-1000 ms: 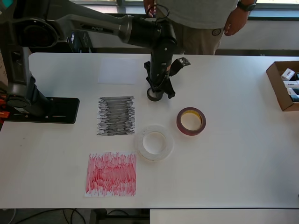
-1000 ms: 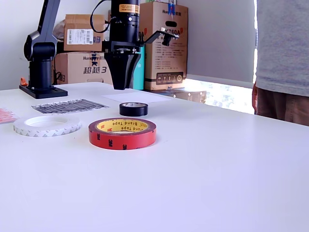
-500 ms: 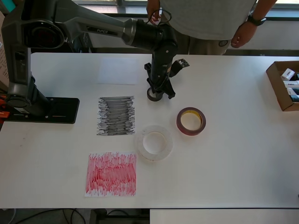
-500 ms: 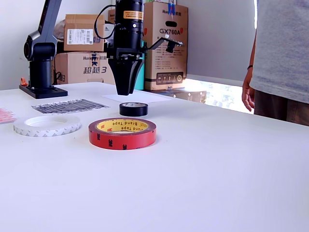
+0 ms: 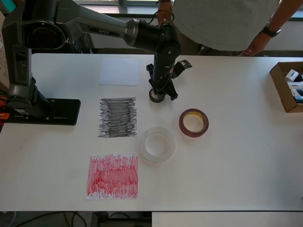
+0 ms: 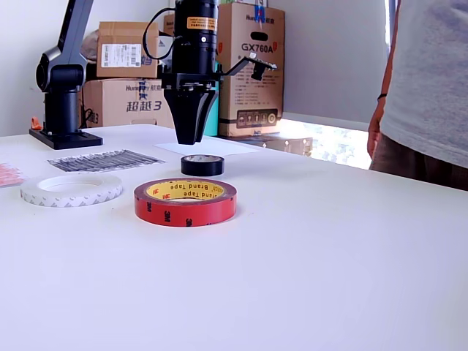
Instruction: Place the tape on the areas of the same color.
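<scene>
Pincer (image 6: 189,139) partly open, above black tape (image 6: 202,165)

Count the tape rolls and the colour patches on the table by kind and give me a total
Tape rolls: 3, namely black, red, white
Patches: 3, namely black scribble, red scribble, plain white sheet
Total: 6

- A lab or workshop room is suggested
- A white table (image 5: 236,156) with a bolted-down robot arm (image 5: 71,23) is seen
- Cardboard boxes (image 6: 248,66) are stacked behind, by a window
</scene>
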You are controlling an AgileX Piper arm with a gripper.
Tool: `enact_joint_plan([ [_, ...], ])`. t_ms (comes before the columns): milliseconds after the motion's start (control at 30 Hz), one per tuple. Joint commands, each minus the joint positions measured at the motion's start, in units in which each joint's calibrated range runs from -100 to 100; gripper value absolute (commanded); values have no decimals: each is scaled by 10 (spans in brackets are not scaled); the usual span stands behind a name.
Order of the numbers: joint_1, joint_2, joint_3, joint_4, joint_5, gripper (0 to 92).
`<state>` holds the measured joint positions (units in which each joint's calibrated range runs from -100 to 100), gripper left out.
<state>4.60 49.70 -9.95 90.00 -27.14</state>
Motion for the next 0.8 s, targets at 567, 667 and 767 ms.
enact_joint_plan([
  [567, 1, 35, -7, 5, 1, 294],
  [667, 1, 35, -7, 5, 2, 294],
  [767, 1, 35, -7, 5, 1, 294],
])
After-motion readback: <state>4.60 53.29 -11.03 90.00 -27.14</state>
